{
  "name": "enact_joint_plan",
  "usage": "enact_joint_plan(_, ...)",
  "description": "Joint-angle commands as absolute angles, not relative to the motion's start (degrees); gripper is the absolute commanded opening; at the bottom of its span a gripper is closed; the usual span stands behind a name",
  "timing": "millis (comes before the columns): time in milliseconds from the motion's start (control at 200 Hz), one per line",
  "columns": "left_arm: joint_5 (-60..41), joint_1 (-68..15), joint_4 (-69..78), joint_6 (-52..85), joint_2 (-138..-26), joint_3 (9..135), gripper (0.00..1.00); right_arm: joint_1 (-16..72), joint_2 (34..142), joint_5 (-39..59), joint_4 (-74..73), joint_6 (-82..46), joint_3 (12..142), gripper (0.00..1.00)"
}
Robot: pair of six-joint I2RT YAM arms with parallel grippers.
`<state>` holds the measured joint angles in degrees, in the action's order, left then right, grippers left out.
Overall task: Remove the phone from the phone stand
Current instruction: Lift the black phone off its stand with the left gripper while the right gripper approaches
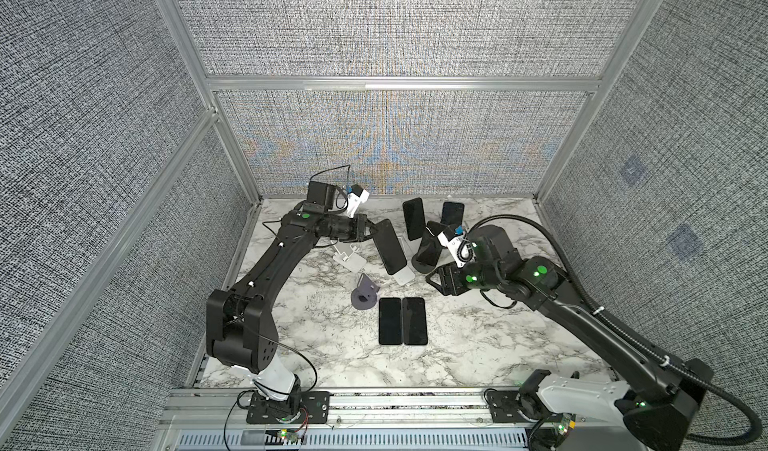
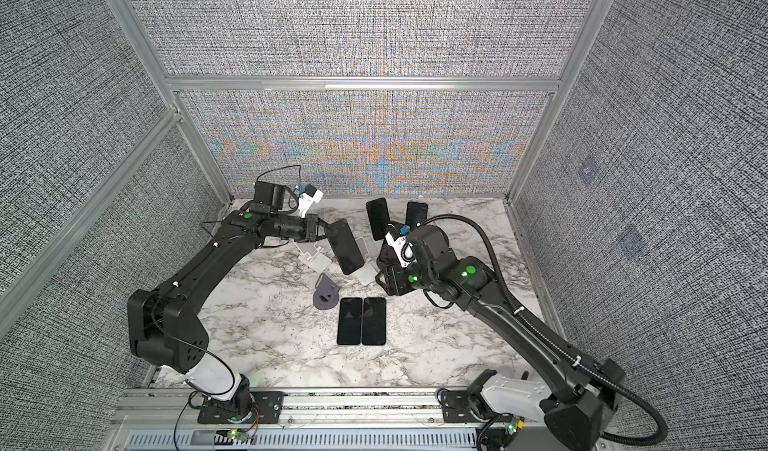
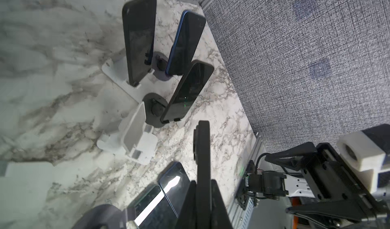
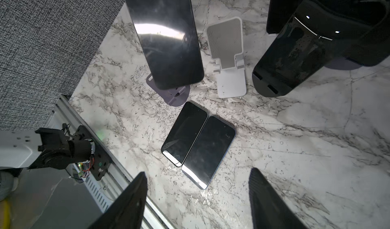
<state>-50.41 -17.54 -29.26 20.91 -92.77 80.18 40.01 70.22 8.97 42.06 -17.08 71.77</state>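
Observation:
My left gripper is shut on the upper end of a black phone, which hangs tilted in the air, clear of every stand. In the left wrist view that phone shows edge-on between the fingers. Just behind it stands an empty white phone stand, also seen in the right wrist view. In that view the held phone hovers above a purple stand. My right gripper is open and empty, up in the air beside a black stand.
Three more phones lean on stands at the back: one black, one blue-edged, one on the black stand. Two phones lie flat side by side. Another empty white stand sits under my left wrist.

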Motion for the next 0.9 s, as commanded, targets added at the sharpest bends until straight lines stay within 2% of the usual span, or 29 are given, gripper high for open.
enact_joint_plan(0,-53.9,-18.5,-16.5,36.0,-90.1,73.1,0.00,42.1,73.6,2.0,47.8,-15.3,76.5,0.65)
enact_joint_plan(245,-56.8,-21.7,-0.4,50.3,-88.3,61.0,0.00,45.8,83.3,1.1,53.4,-15.0,85.3,0.67)
enact_joint_plan(355,-58.7,-22.5,2.6,51.5,-89.3,59.2,0.00,46.8,88.7,1.2,58.6,-15.0,91.3,0.71)
enact_joint_plan(515,-61.8,-23.3,10.1,55.7,-90.5,57.3,0.00,47.3,93.3,4.6,58.6,-16.0,92.5,0.74)
enact_joint_plan(890,-64.8,-25.0,7.4,52.2,-90.3,58.8,0.00,47.2,96.5,0.3,59.9,-12.5,93.1,0.79)
